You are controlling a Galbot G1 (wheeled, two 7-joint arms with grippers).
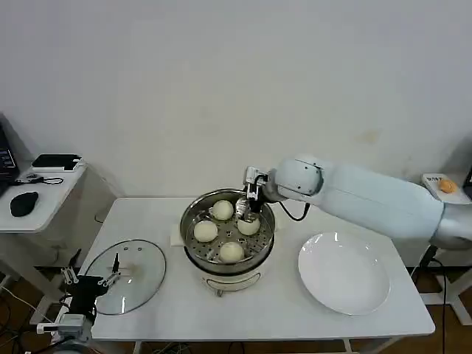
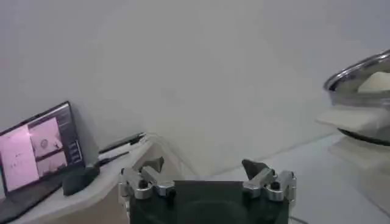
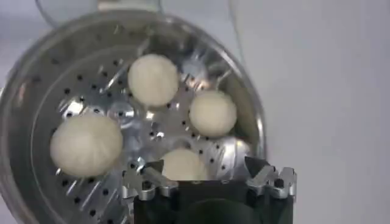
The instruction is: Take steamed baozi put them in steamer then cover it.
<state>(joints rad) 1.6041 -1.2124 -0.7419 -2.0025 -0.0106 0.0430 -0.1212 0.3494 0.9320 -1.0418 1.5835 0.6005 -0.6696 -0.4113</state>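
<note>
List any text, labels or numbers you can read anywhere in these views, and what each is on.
None can be read.
Laptop screen, left wrist view: pink windows, any text too blurred.
Grey box with orange button, head view: dark marks on top, too small to read.
Steamer, lid, plate: no markings visible.

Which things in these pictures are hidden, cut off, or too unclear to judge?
- Head view: the right gripper covers part of one baozi; whether they touch is unclear.
- Right wrist view: the nearest baozi is partly behind the gripper.
- Left wrist view: the steamer is cut by the edge.
- Head view: the lid is partly behind the left gripper.
</note>
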